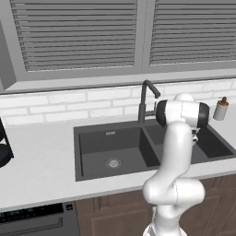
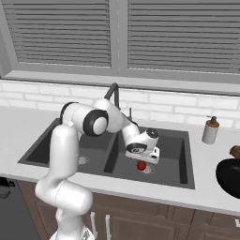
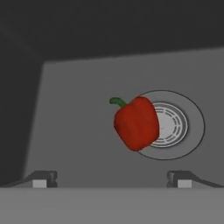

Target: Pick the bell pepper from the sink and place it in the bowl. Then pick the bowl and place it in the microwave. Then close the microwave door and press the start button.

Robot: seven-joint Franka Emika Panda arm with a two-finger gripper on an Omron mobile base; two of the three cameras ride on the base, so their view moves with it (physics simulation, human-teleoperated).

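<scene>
Hovering over the right basin of the sink (image 2: 185, 154), the gripper (image 3: 109, 178) has its jaws spread wide and holds nothing. The bell pepper (image 3: 136, 123) lies on the basin floor, overlapping the drain (image 3: 173, 124), stem pointing away from it. Before you descend, centre the pepper between the fingertips (image 3: 43, 179); it sits slightly off to one side. Go straight down and close across the body, not the stem. The glossy skin may slip, so squeeze gently.

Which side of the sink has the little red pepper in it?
The basin nearer the soap bottle. The bell pepper lies by its drain, under the open gripper. The other basin holds no pepper.
</scene>
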